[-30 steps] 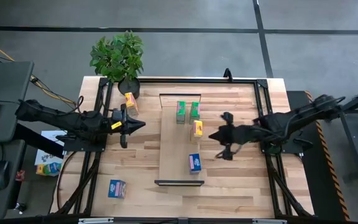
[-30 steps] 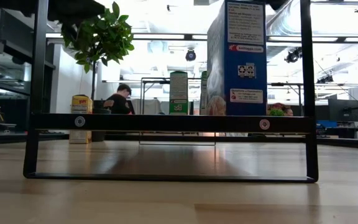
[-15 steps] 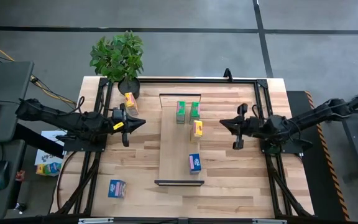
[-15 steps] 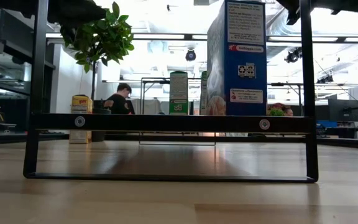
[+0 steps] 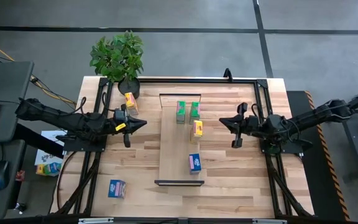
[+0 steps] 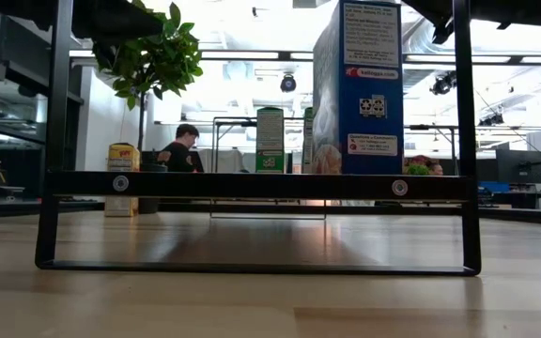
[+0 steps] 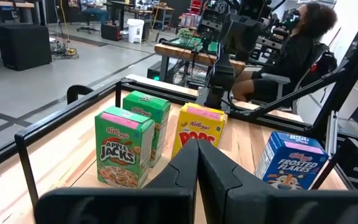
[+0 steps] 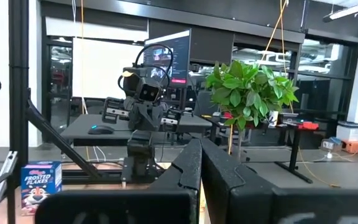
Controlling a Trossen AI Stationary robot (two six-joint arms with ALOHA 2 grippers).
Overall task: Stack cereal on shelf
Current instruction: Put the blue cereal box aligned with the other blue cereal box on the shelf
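The shelf (image 5: 174,143) lies along the middle of the table, with black brackets at its near and far ends. On it stand two green boxes (image 5: 181,111) (image 5: 194,110), a yellow box (image 5: 197,129) and a blue box (image 5: 195,162). They also show in the left wrist view as green (image 7: 123,154), yellow (image 7: 201,127) and blue (image 7: 289,163). A second yellow box (image 5: 130,101) stands on the table by the plant. A second blue box (image 5: 117,188) stands on the table's near left part. My left gripper (image 5: 143,123) is shut, left of the shelf. My right gripper (image 5: 224,121) is shut, right of the shelf.
A potted plant (image 5: 119,57) stands at the table's far left corner. A black frame (image 5: 261,93) runs round the tabletop. In the low view the shelf's near bracket (image 6: 252,184) spans the picture, with the blue box (image 6: 360,89) above it. People sit in the room behind.
My right gripper has drawn back from the yellow box on the shelf toward the table's right edge, then held still. The boxes have stayed where they were.
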